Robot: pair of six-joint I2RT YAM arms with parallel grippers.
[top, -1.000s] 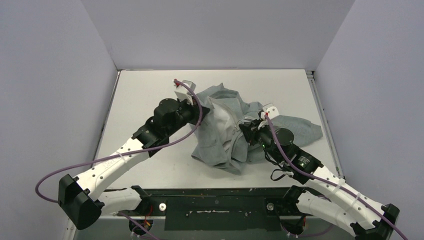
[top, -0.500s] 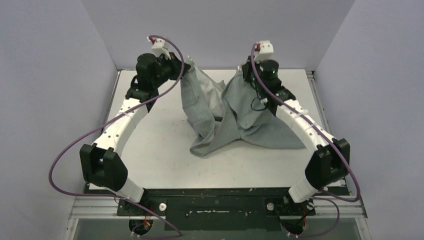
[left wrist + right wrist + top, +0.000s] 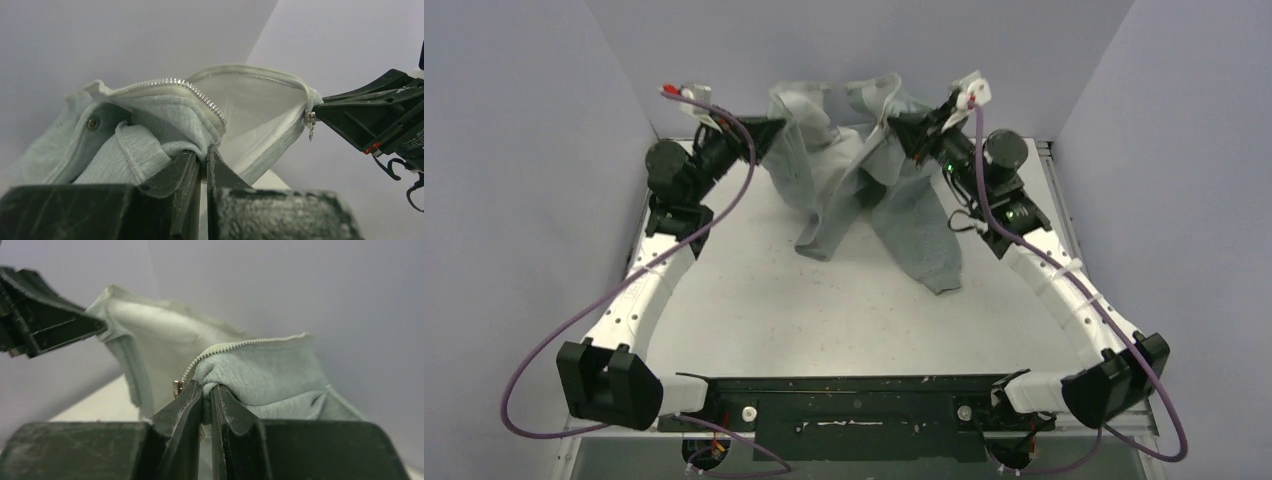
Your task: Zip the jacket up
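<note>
Jacket point(image 3: 822, 195) aloft, pinched by left gripper point(image 3: 774, 127), right gripper point(image 3: 896, 126) (label point(image 3: 414, 142) illegible)

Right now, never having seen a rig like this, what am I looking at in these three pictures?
Two white robot arms, the left arm and the right arm, are bolted at the near edge of a table. The wide picture comes from a camera above and behind them. The other two come from a camera on each wrist, looking along its own jaws. What they handle is a grey jacket, unzipped and lifted up between the arms. Each arm's jaws are shut on one front edge, beside the zipper teeth.
</note>
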